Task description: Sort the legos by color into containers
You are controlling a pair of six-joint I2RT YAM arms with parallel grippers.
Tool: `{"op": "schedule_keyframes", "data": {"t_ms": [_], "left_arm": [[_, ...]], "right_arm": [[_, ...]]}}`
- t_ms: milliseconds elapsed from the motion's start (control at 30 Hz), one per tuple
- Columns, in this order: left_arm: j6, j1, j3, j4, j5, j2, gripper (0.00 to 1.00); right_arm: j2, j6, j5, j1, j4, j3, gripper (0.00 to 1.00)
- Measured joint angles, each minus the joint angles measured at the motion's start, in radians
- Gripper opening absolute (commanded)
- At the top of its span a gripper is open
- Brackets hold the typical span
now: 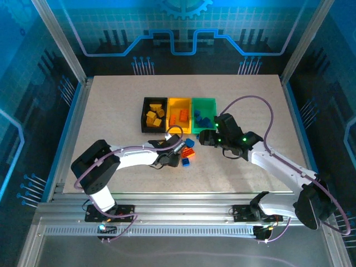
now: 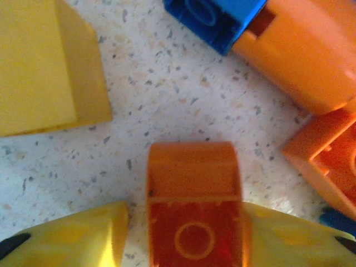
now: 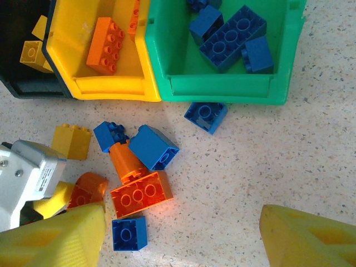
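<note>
Arms first: the left arm [image 1: 130, 157] and the right arm [image 1: 278, 167] reach from the near edge of the table [image 1: 105, 122] toward its middle.

The left gripper [image 1: 177, 151] is low, at the left side of the loose legos [image 1: 188, 153]. In its wrist view the two yellow fingers [image 2: 67, 239] stand on both sides of an orange brick [image 2: 192, 183] that rests on the table; one finger touches the brick, and beside the other a thin strip of table shows. The jaws are partly closed around it; if the brick is really gripped, I cannot tell. A yellow brick [image 2: 44, 67], a blue brick [image 2: 217, 19] and two more orange ones lie near it, not touching it.

The right gripper [image 3: 181, 228] hangs over bare table just right of the legos; its fingers are wide apart and nothing is between them.

Before it the loose legos lie close together: a small blue one [image 3: 129, 233] nearest, then a flat orange one [image 3: 142, 193], then a round orange one under two blue ones; farther, a lone blue brick [image 3: 206, 115] lies just in front of the green bin [image 3: 222, 86], very close to its wall.

The three bins stand in a row, side by side, beyond the loose legos. The black bin [image 1: 143, 118] on the left has yellow legos inside; the yellow bin [image 3: 111, 88] in the middle has orange ones; the green bin on the right has blue ones.
</note>
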Motion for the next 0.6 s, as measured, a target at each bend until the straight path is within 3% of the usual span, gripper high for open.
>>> {"op": "schedule_keyframes", "data": {"t_ms": [133,367,467,600], "left_arm": [[0.0,0.0,0.003,0.0,-0.006,0.001,0.31],[-0.014,0.007,0.006,-0.019,0.011,-0.143,0.32],[-0.014,0.048,0.101,-0.026,0.029,-0.178,0.33],[-0.014,0.139,0.314,-0.015,0.044,-0.082,0.33]], "right_arm": [[-0.001,0.0,0.0,0.0,-0.001,0.0,0.75],[-0.005,0.001,0.0,-0.002,0.003,-0.042,0.75],[-0.005,0.006,0.0,-0.002,0.004,-0.052,0.75],[0.0,0.009,-0.001,-0.002,0.005,-0.054,0.75]]}}
